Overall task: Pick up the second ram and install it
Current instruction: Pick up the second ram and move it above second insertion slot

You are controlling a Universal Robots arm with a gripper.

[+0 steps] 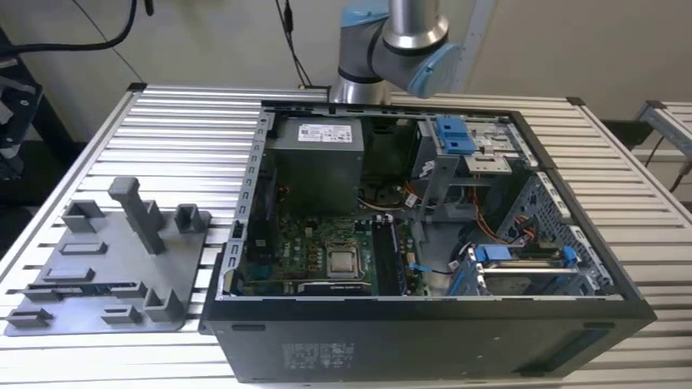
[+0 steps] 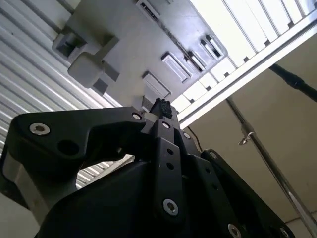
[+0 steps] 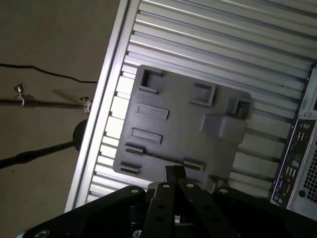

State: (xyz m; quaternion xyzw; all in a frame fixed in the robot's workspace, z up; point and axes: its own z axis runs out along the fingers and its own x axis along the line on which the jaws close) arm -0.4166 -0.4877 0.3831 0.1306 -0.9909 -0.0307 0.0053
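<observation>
First wrist view: your gripper [image 3: 175,173] hangs over the grey fixture plate [image 3: 178,124].
Fingers [image 3: 170,176]: pressed together, empty.
Ram: the second ram [image 3: 157,157] stands on edge in the plate's slots, beneath the gripper.

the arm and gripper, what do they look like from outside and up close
The arm is a silver metal tube with grey joint housings and a light blue round end cap. The gripper is matte black in both wrist views. It is built from flat linkage bars pinned with silver screw heads, and it narrows to slim dark jaws.
</observation>
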